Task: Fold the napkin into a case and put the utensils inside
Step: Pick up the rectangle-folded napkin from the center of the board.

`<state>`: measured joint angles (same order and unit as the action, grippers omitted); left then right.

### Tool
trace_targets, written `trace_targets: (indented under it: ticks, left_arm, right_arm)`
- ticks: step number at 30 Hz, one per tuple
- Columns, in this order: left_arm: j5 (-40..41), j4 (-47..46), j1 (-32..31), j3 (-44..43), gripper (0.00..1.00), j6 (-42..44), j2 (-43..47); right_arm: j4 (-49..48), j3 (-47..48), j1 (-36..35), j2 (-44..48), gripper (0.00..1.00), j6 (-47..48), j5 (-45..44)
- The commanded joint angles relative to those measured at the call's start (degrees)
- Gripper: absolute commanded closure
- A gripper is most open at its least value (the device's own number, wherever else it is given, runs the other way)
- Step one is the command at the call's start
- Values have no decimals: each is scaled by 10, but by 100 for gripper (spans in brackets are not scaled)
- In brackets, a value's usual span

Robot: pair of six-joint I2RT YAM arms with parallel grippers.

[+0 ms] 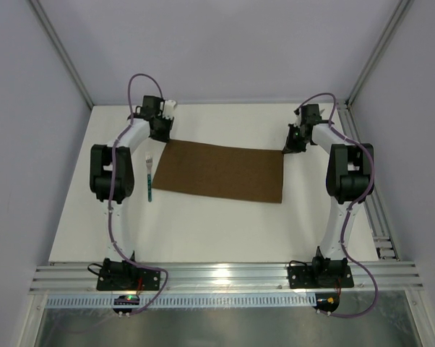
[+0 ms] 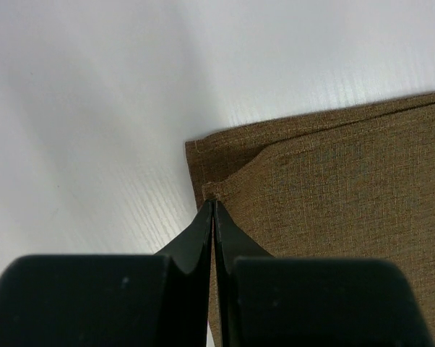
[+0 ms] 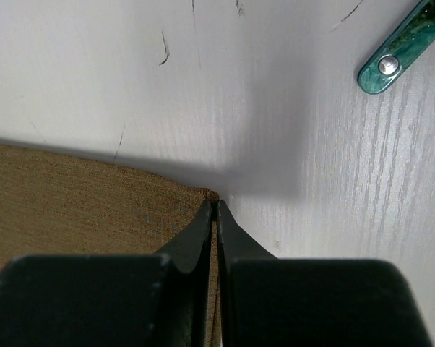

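2 hands are pinched shut on cloth. The left hand [image 2: 214,205] has its tips closed on the far-left corner of the napkin [image 1: 225,172], seemingly on the upper of 2 layers. The right hand [image 3: 216,204] is closed on the far-right corner. The napkin lies flat on the surface [image 1: 203,231] between the arms as an oblong, its long axis running left to right.

I judge the first fold is still being finished. It calls for both corners to lift together and travel toward the far edge, level, so the layers do not slip.

The fork [image 1: 149,177] lies just left of the napkin, tines pointing away, crosswise to it. A teal handle [image 3: 394,50] lies beyond the right hand; I cannot tell which utensil it belongs to.
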<state>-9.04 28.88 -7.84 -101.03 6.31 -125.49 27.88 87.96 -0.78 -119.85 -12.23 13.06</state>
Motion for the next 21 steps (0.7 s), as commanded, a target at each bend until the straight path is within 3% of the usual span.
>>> trace_targets:
  ticks: [1,21]
  left_arm:
    - [9,-29,-2,-23,100,-11,-9]
    - [10,-46,-4,-31,100,-19,46]
  right_arm:
    - [-5,25,-1,0,96,-6,-11]
    - [-58,-36,-1,66,96,-11,-35]
